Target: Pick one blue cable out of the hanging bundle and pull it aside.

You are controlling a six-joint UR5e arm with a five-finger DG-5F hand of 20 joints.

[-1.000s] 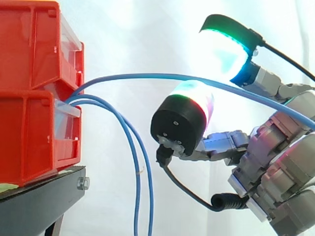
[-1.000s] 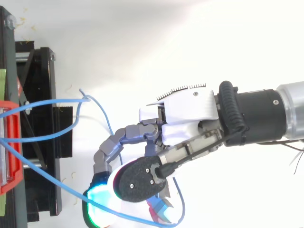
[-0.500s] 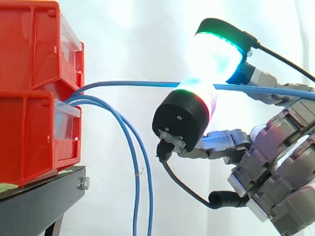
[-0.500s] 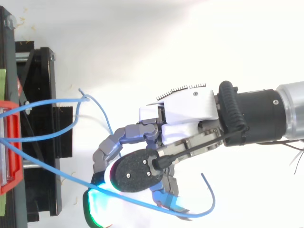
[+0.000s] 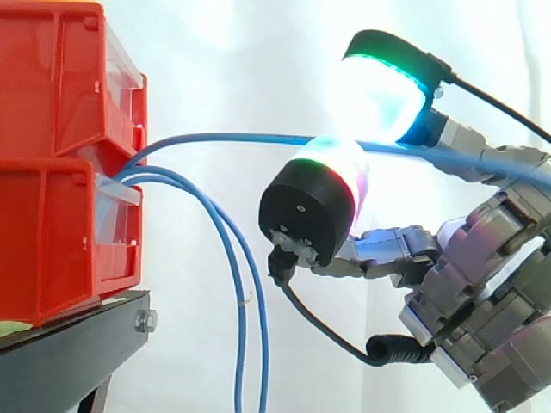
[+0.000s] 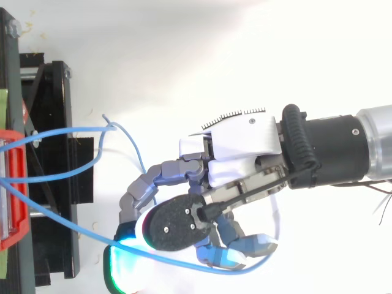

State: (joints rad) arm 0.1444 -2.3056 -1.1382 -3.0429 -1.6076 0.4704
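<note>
Looking from the side: finds one blue cable (image 5: 232,135) leaving the front of the stacked red bins (image 5: 52,172), arching up and running almost level to the right, apart from the two other blue cables (image 5: 242,327) that droop down just beside the black stand (image 5: 69,353). Catches that raised cable between two glowing fingertips (image 5: 379,86), one above it shining green and cyan, one below it with a black cap, so reads the hand (image 5: 482,318) as clamped on the blue cable, palm low at the right and fingers reaching up and left toward the bins. Puts the cable's long axis left to right, bins to hand, with the drooping strands left of and below the pinch, apart from it. Looking from above: traces the same cable (image 6: 67,222) slanting from the red bins (image 6: 15,202) at the left edge toward the lower side of the hand (image 6: 239,147), passing in among the curled fingers and looping out past them on the right. Shows the wrist coming in level from the right, fingers bent round toward the black stand (image 6: 55,110). Judging by that line, calls for drawing away from the bins along the cable's own run, clear of the other two.
</note>
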